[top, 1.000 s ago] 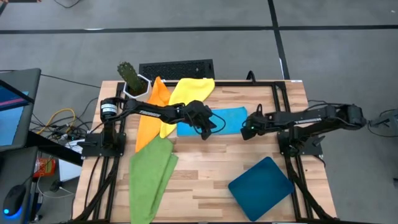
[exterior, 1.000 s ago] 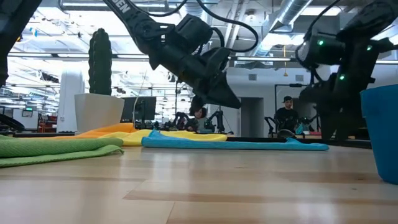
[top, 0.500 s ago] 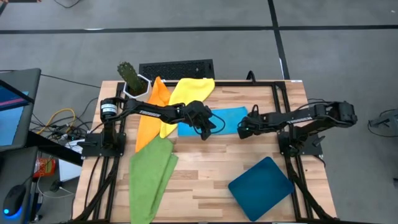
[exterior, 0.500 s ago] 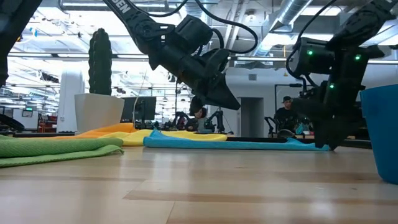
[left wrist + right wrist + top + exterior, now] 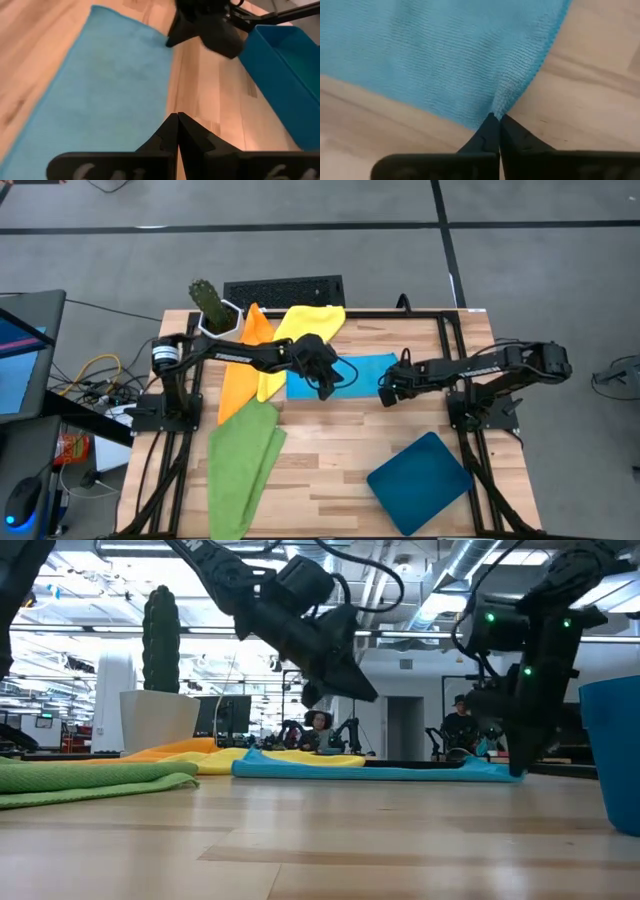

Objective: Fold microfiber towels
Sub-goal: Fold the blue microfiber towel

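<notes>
A light blue towel (image 5: 365, 370) lies flat in the middle of the table, its left end next to the yellow towel (image 5: 300, 330). The orange towel (image 5: 240, 360) and the green towel (image 5: 240, 465) lie farther left. My right gripper (image 5: 385, 395) points steeply down at the blue towel's near right corner and is shut on it. My left gripper (image 5: 365, 695) hangs shut above the blue towel's left half, clear of the cloth, pointing slantwise down toward the right arm. My right gripper pinches the blue towel's near right corner (image 5: 504, 102) between its two fingertips, coming from above and pointing steeply down. The cloth puckers into a small ridge just ahead of the fingers. The rest of the towel lies flat on the table.
A dark teal tray (image 5: 420, 470) stands at the near right. A potted cactus (image 5: 210, 308) and a black grille (image 5: 283, 288) sit at the far left edge. Bare wood lies between the blue towel and the tray.
My right gripper has gone toward the table's left to the blue towel's near right corner and has shut on it. My left gripper has risen a little above the towel, still shut. The towels lie as before.
</notes>
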Robot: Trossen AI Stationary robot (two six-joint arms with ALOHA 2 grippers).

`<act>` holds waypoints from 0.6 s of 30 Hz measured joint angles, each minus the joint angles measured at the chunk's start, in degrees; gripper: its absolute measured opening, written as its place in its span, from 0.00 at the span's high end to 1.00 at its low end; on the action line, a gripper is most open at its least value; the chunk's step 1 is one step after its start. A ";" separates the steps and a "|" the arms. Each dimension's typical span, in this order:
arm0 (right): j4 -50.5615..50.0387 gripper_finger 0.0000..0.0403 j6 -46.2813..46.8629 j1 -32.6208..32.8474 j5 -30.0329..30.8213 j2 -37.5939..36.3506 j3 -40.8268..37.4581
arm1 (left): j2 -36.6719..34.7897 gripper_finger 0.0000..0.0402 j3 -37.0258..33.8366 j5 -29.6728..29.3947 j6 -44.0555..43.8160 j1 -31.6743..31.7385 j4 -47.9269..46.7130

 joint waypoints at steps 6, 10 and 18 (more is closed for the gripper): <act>-0.83 0.96 -3.39 -0.18 1.09 -0.04 5.42 | -1.58 1.00 0.04 0.07 2.66 0.37 -6.84; -0.15 0.96 -4.99 -0.22 1.52 0.93 8.35 | -1.58 1.00 0.02 -0.43 3.67 -0.09 -9.71; 8.05 0.95 -7.27 1.86 -2.25 9.32 12.89 | -1.56 1.00 0.02 -1.11 3.81 0.13 -10.45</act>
